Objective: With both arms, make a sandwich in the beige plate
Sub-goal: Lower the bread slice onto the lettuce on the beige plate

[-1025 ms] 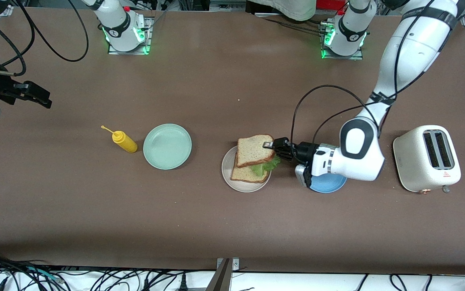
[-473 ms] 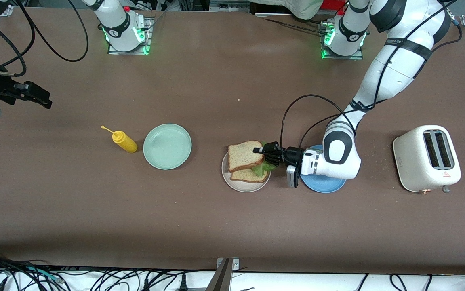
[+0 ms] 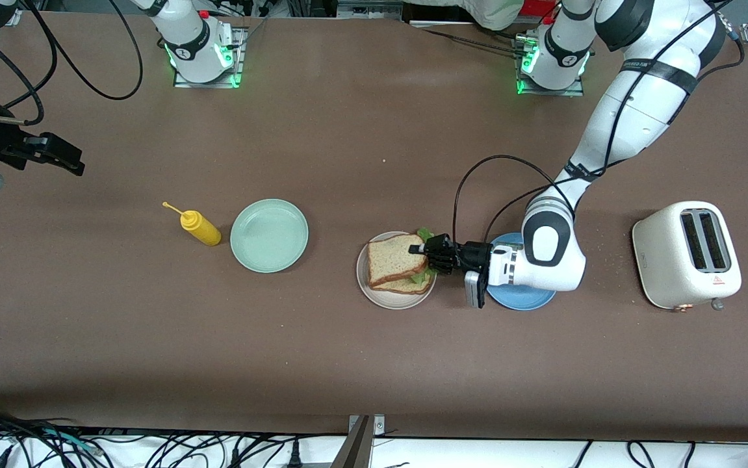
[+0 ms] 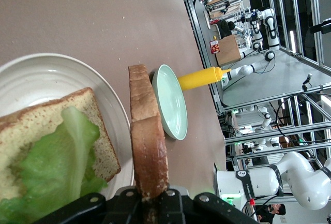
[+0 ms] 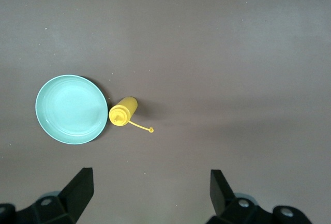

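The beige plate (image 3: 374, 294) holds a bread slice (image 3: 406, 286) with a green lettuce leaf (image 3: 422, 278) on it. My left gripper (image 3: 424, 250) is shut on the crust edge of a second bread slice (image 3: 394, 257), which hangs low over the lettuce and covers most of it. In the left wrist view this held slice (image 4: 147, 146) shows edge on, clamped in the left gripper (image 4: 152, 203), with the lettuce (image 4: 57, 167), lower slice (image 4: 31, 125) and plate (image 4: 51, 71) beside it. My right gripper (image 3: 62, 156) waits open, raised at the right arm's end of the table, with nothing between its fingers (image 5: 80, 188).
A mint green plate (image 3: 269, 235) and a yellow squeeze bottle (image 3: 199, 227) lie toward the right arm's end. A blue plate (image 3: 529, 300) sits under the left wrist. A white toaster (image 3: 687, 253) stands at the left arm's end.
The left gripper has come down and moved toward the beige plate, bringing the held slice from a raised tilt to low over the lettuce. The right arm has stayed still.
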`<action>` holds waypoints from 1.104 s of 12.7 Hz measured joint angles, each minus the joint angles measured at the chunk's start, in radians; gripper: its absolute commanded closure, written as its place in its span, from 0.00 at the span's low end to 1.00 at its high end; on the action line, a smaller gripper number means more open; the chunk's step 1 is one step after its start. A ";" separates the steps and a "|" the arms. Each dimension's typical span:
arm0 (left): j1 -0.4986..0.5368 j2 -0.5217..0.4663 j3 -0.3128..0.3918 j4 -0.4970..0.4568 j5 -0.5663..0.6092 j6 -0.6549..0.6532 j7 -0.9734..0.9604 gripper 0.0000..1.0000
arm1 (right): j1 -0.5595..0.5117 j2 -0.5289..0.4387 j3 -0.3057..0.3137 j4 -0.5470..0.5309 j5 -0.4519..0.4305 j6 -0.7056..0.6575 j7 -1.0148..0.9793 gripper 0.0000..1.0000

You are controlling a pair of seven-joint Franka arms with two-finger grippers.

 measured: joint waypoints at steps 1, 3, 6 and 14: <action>0.002 -0.002 0.003 0.002 0.000 0.000 0.000 1.00 | 0.000 0.000 0.000 0.000 0.000 0.000 0.000 0.00; 0.005 -0.002 0.010 0.003 0.000 0.000 0.000 1.00 | 0.000 0.000 0.000 0.000 0.000 0.000 0.000 0.00; 0.005 -0.002 0.022 0.003 0.006 0.003 0.000 1.00 | 0.000 0.003 0.000 0.000 0.000 0.000 0.000 0.00; -0.047 -0.002 0.023 0.001 0.007 0.097 0.003 0.00 | 0.000 0.004 0.000 0.000 0.004 0.000 0.000 0.00</action>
